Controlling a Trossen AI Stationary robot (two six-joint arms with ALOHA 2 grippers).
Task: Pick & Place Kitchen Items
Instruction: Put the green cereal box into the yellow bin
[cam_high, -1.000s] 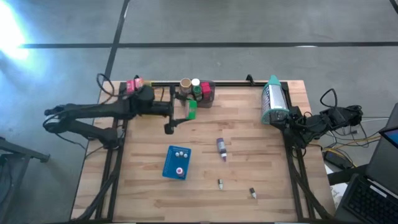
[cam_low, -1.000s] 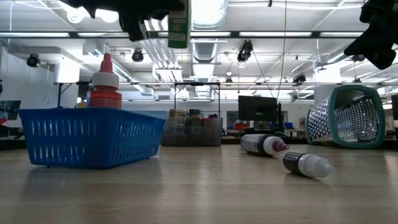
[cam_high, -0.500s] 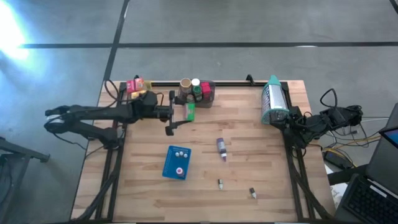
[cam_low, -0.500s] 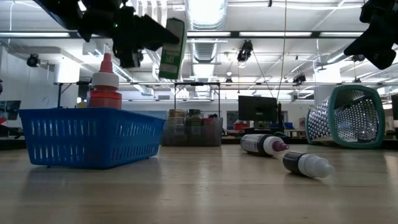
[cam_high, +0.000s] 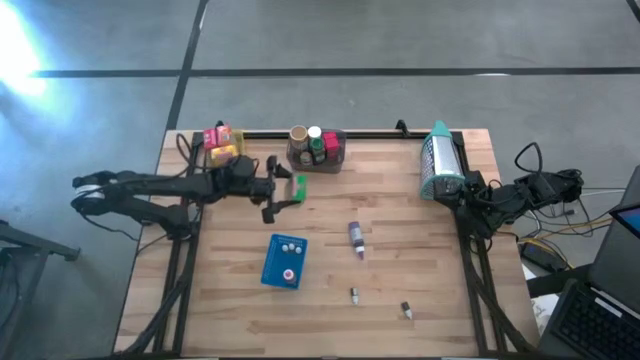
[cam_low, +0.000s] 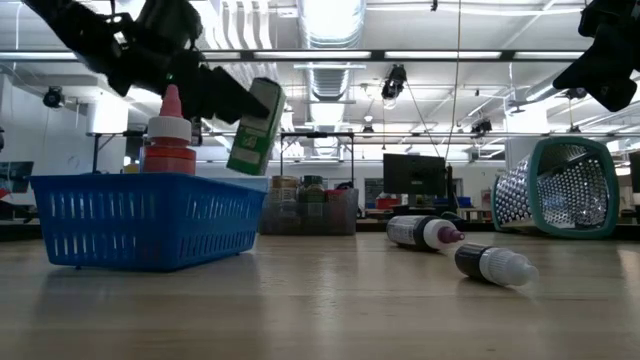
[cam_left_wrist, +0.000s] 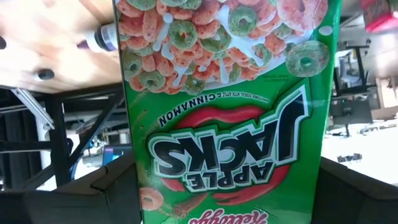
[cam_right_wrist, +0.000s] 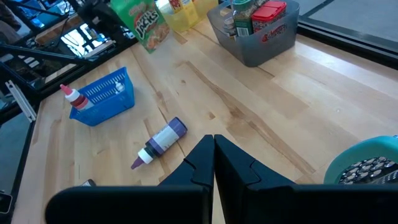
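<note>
Left gripper (cam_high: 285, 190) clamps the green cereal box (cam_low: 254, 127) midair, long axis tilted, top leaning right; right gripper (cam_right_wrist: 214, 149) closed, empty.

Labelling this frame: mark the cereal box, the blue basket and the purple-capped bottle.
cereal box (cam_low: 255, 127), low view, green front face.
blue basket (cam_low: 150, 222), low view, front wall.
purple-capped bottle (cam_right_wrist: 165, 138), right wrist view, white body.
</note>
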